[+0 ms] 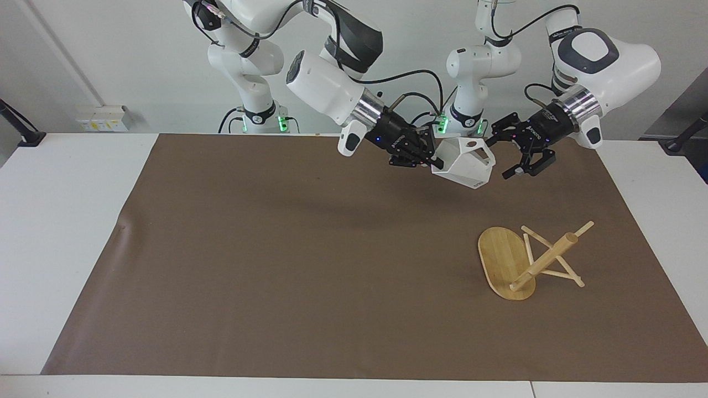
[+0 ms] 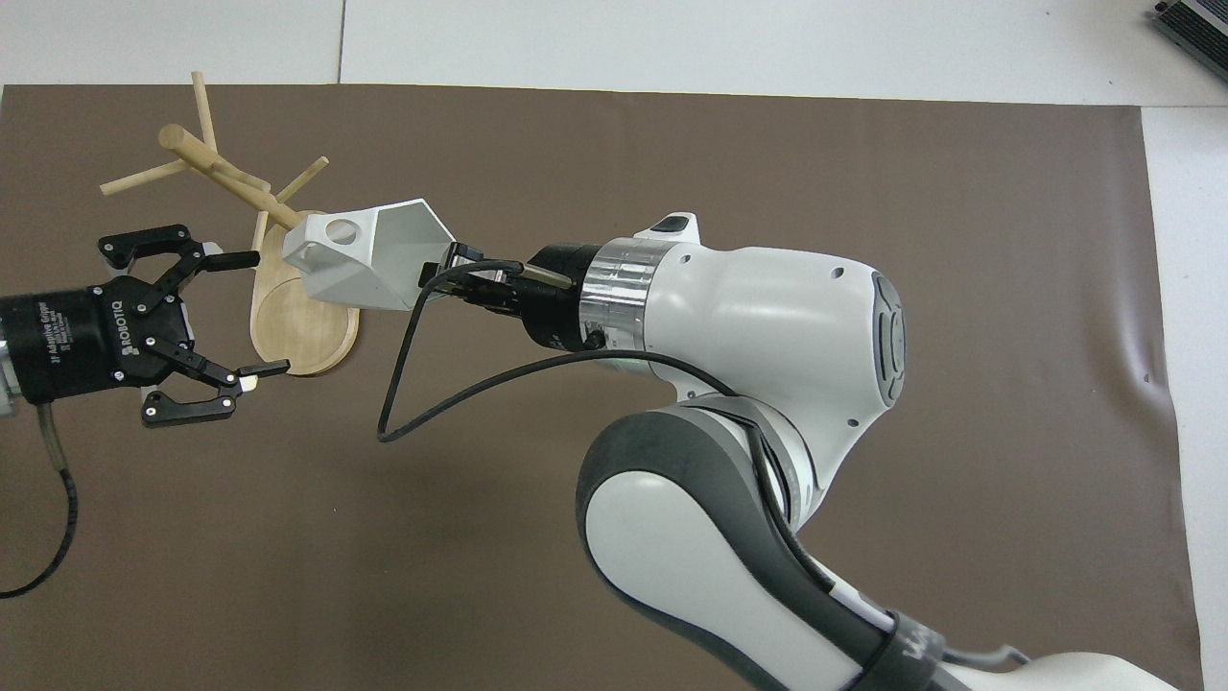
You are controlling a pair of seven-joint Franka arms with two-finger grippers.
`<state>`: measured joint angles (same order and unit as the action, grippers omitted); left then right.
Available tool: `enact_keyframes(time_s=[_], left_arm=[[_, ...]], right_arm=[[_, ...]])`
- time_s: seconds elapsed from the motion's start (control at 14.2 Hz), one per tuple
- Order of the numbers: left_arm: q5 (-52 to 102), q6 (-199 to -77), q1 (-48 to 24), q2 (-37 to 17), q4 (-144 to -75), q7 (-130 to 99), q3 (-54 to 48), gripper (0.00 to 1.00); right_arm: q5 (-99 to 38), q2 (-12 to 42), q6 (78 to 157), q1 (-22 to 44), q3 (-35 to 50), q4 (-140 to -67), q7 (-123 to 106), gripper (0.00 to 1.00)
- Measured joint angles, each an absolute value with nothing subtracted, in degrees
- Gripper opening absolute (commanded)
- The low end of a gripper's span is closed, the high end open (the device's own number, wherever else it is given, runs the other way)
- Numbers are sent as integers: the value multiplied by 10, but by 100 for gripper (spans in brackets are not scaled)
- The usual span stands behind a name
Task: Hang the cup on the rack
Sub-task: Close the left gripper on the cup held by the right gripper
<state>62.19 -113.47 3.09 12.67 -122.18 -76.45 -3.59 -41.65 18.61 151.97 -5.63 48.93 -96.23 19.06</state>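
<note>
The white faceted cup is held in the air on its side, its pierced handle tab turned up; it also shows in the overhead view. My right gripper is shut on the cup's rim. My left gripper is open right beside the cup, on the side of its base, apart from it. The bamboo rack stands upright on the mat, resting on its oval base, toward the left arm's end.
A brown mat covers most of the white table. A yellow-and-white socket box sits on the wall past the right arm's end. A grey device lies at the table's corner farthest from the robots.
</note>
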Motion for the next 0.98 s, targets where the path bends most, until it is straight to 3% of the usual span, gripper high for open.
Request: enact_keyframes(time_s=[0.56, 0.98], left_arm=[[657, -1225, -26, 119, -1218, -773, -38, 100], [658, -1229, -28, 87, -1201, -773, -38, 100]], right_arm=[[-417, 186, 1520, -57, 489, -962, 191, 0], [-417, 186, 1520, -57, 490, -962, 192, 0]])
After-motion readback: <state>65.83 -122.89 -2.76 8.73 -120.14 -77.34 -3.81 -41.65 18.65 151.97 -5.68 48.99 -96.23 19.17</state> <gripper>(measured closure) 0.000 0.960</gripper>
